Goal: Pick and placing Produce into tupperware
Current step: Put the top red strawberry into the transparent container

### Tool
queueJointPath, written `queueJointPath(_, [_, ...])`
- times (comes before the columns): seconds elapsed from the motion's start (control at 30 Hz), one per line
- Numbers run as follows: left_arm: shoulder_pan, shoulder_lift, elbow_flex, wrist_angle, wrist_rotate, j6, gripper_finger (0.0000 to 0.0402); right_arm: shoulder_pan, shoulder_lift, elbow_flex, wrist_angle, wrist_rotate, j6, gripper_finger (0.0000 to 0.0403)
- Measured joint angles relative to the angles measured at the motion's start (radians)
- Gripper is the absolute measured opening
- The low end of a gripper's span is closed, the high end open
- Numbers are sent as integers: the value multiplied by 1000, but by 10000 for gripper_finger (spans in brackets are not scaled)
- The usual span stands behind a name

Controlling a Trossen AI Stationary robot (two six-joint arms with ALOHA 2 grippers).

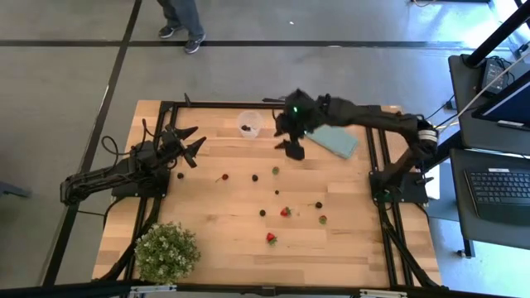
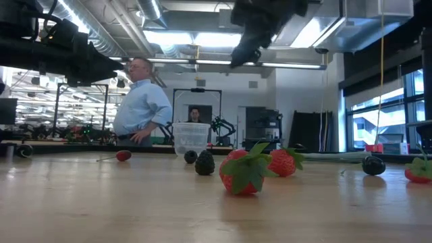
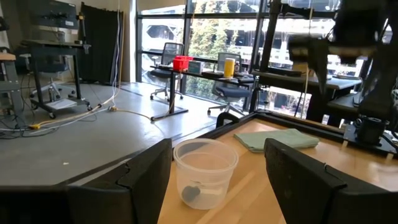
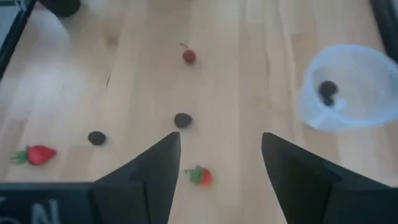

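The clear round tupperware cup point(image 1: 249, 124) stands upright on the wooden table toward its far edge, with a dark piece point(image 4: 328, 90) inside. Small red, dark and green produce point(image 1: 276, 170) is scattered over the table's middle; strawberries point(image 2: 243, 172) lie close to the low camera. My right gripper point(image 1: 290, 142) hangs open above the table, just right of the cup and clear of the berries point(image 4: 182, 120) below it. My left gripper point(image 1: 195, 139) is open at the table's left side and points at the cup point(image 3: 205, 171) from a distance.
A flat teal piece point(image 1: 335, 139) lies right of the cup, under my right arm. A leafy potted plant point(image 1: 166, 251) stands at the near left corner. A person point(image 2: 142, 101) stands beyond the far edge. Bare wood shows along the near edge.
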Motion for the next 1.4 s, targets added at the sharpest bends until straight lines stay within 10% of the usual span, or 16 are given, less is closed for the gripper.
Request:
queueJointPath(0.57, [0,0,0,0,0,0,247,183,-57,-675,839,242,-107,227])
queueJointPath(1.4, [0,0,0,0,1,-2,247,191,147,-655,954,240,-105,163])
